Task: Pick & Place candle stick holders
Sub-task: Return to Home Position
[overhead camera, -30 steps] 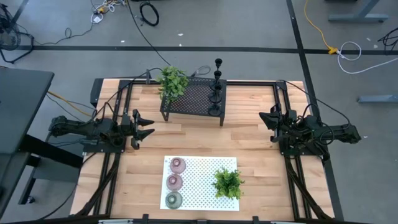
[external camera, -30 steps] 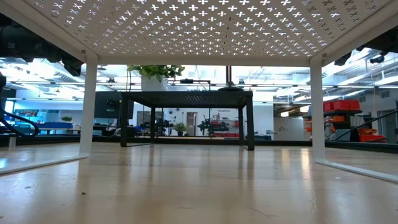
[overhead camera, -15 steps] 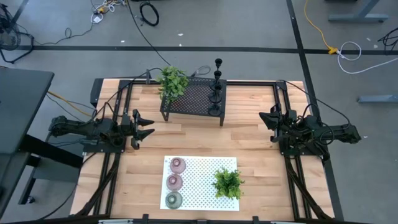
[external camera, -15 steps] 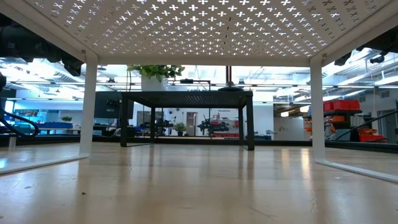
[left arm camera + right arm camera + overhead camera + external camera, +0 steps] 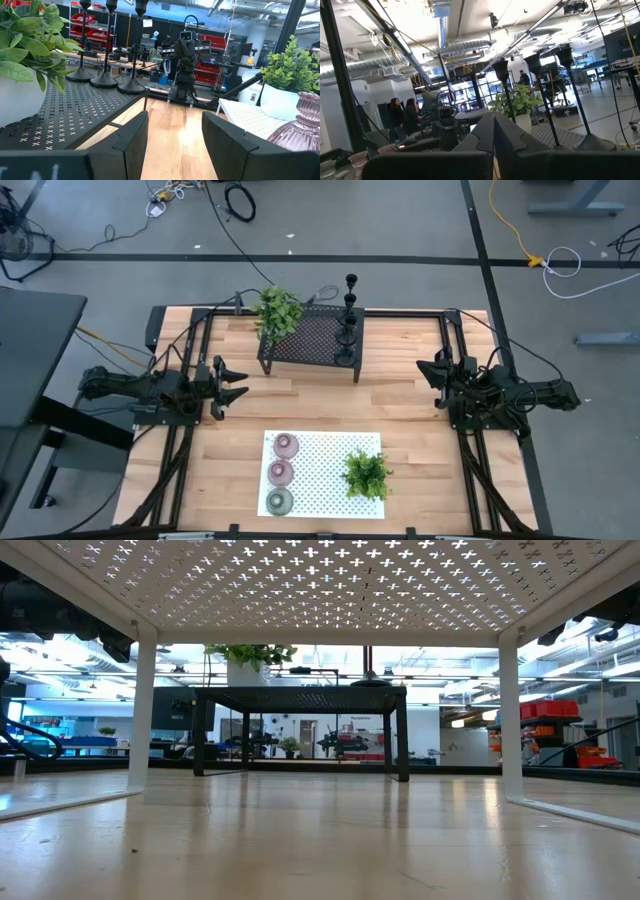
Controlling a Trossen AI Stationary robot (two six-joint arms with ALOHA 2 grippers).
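Observation:
Three slim black candle stick holders (image 5: 348, 330) stand by their round bases on the right end of the black mesh rack (image 5: 310, 340); the left wrist view shows those bases (image 5: 104, 80). Two pink glass holders (image 5: 286, 445) and an olive-green one (image 5: 279, 500) sit in a row on the left part of the white perforated stand (image 5: 322, 455). My left gripper (image 5: 240, 383) hangs open at the table's left side, level, holding nothing. My right gripper (image 5: 422, 370) is shut and empty at the table's right side. In their own views the left gripper (image 5: 172, 145) gapes and the right gripper (image 5: 494, 135) is closed.
A leafy plant (image 5: 278, 310) stands on the rack's left end, and another plant (image 5: 367, 473) on the white stand's right part. Bare wood lies between the rack and the stand. People (image 5: 402, 117) stand in the room beyond the table.

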